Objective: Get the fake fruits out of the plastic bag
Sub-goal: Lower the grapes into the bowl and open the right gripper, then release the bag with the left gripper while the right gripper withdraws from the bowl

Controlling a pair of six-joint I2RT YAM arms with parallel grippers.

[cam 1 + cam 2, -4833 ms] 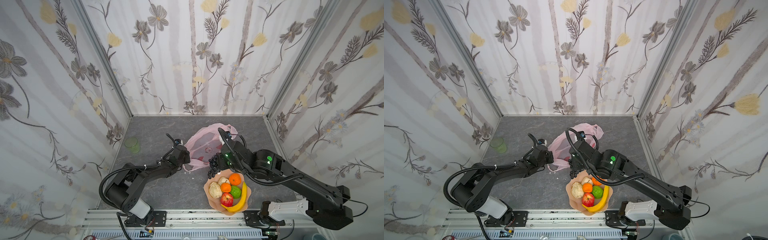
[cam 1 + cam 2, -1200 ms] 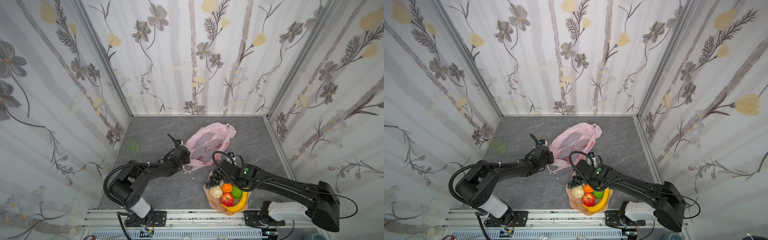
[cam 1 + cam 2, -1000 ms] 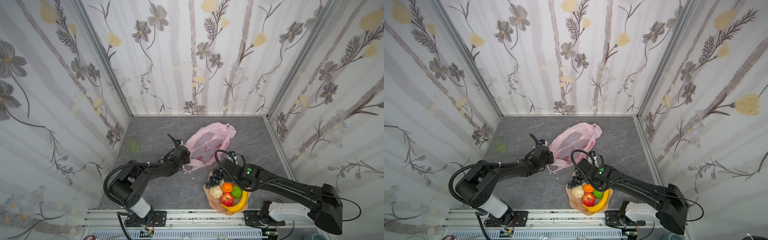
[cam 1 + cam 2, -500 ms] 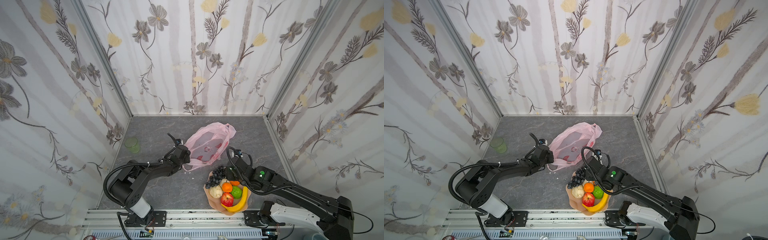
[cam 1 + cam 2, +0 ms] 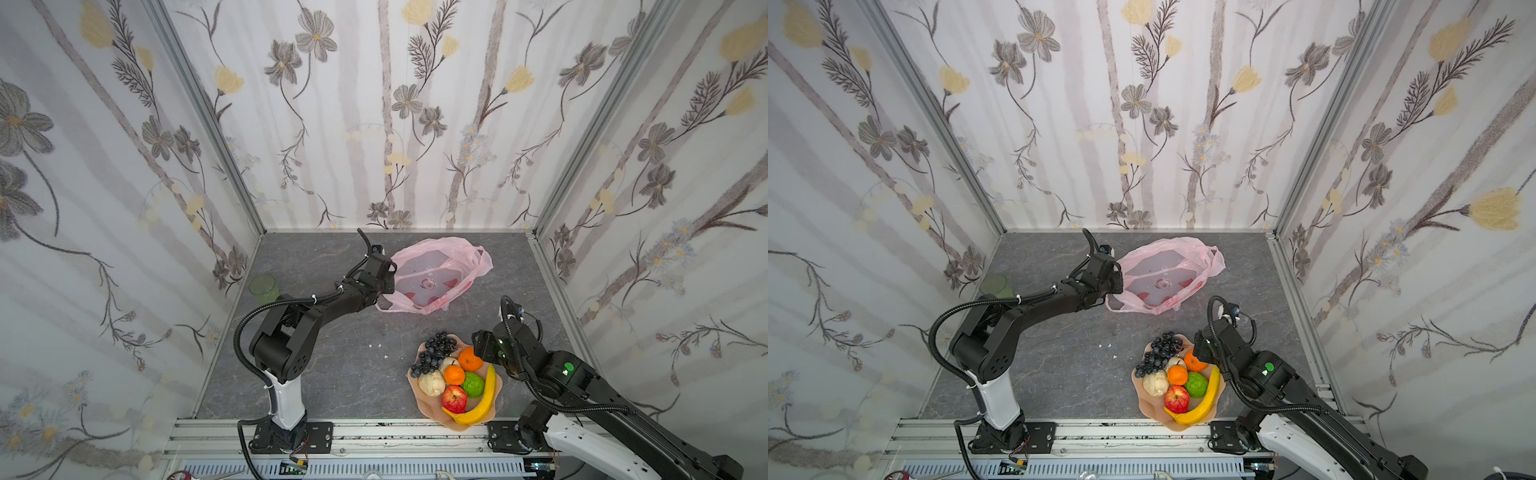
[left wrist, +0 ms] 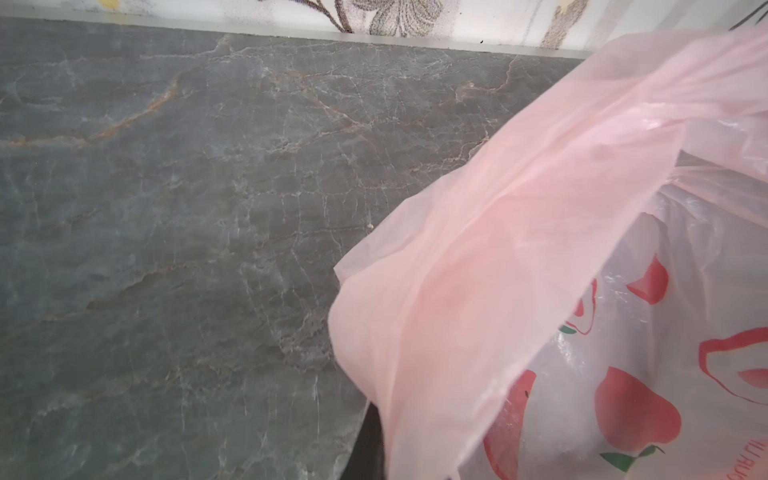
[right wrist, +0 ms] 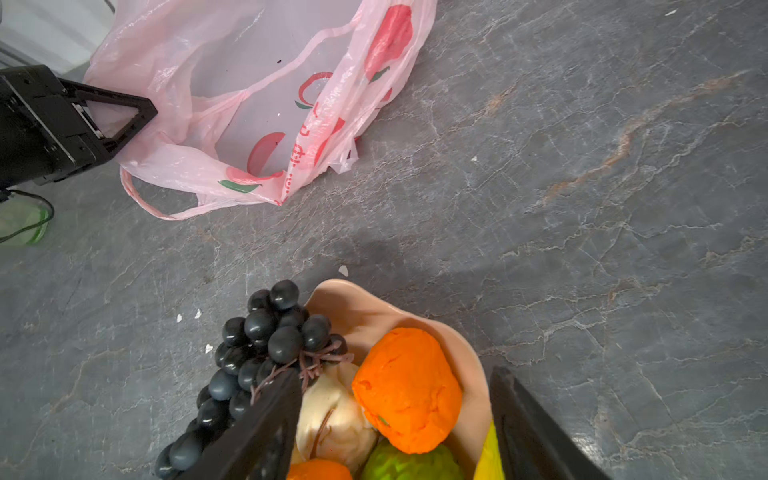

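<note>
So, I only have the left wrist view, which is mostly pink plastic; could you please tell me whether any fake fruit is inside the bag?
Observer: None shows; in the right wrist view the plastic bag lies open-mouthed and only printed fruit pictures show inside.
Operator: Thank you. Where are the fruits?
Observer: The fake fruits are piled on the peach plate, apart from the bag.
Operator: And the right gripper?
Observer: It hangs open above the plate, holding nothing.
</note>
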